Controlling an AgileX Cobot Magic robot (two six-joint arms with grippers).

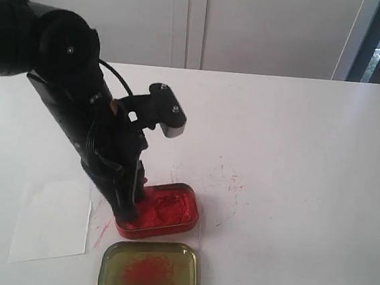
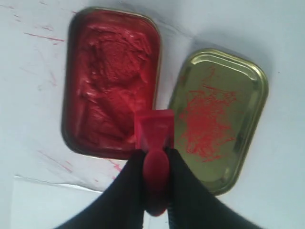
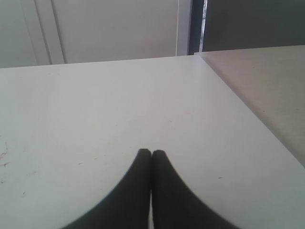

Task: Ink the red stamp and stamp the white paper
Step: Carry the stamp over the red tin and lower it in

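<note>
In the left wrist view my left gripper (image 2: 156, 153) is shut on the knobbed handle of the red stamp (image 2: 155, 128). The stamp's square base sits over the edge of the red ink tin (image 2: 112, 81) on the side nearest the gold tray (image 2: 219, 114). Whether the base touches the ink I cannot tell. In the exterior view the left gripper (image 1: 126, 210) points down at the near left end of the ink tin (image 1: 166, 211) and hides the stamp. The white paper (image 1: 53, 220) lies left of the tin. My right gripper (image 3: 151, 153) is shut and holds nothing, well up over bare tabletop.
The gold tray (image 1: 149, 270), smeared with red, lies just in front of the ink tin. Red ink marks (image 1: 223, 179) streak the white tabletop right of the tin. A second table surface (image 3: 267, 86) adjoins the table in the right wrist view.
</note>
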